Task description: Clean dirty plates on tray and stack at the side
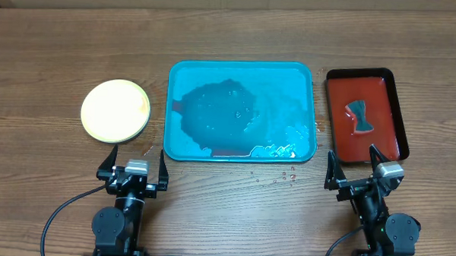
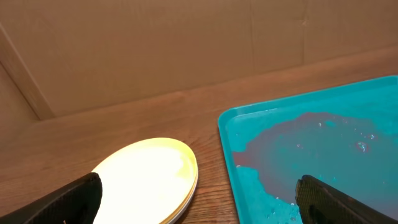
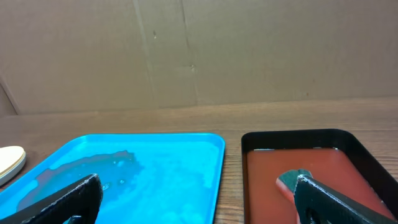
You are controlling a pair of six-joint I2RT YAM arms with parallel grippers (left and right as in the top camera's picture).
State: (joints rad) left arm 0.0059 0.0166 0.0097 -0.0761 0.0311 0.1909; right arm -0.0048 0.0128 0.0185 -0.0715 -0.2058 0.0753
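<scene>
**Plates stacked left of the turquoise tray, both grippers spread**

The small round pale yellow-green plastic plates sit in a stack on the brown wooden table. They are left of the large turquoise-blue rectangular plastic tray and apart from it. The top face is plain pale yellow. The left wrist view shows layered rims, but their count is unclear.

The left gripper hovers near the tray's front-left corner with its jaws wide apart and holding nothing.

The tray's floor carries a dark wet patch with a reddish tinge, and a few small droplets dot the table just in front of the tray.

The right gripper hangs beyond the tray's front-right corner, its jaws likewise spread and empty.

Just right of the tray lies a smaller red rectangular tray with a dark rim. It holds a small grey-teal bow-shaped piece.
</scene>
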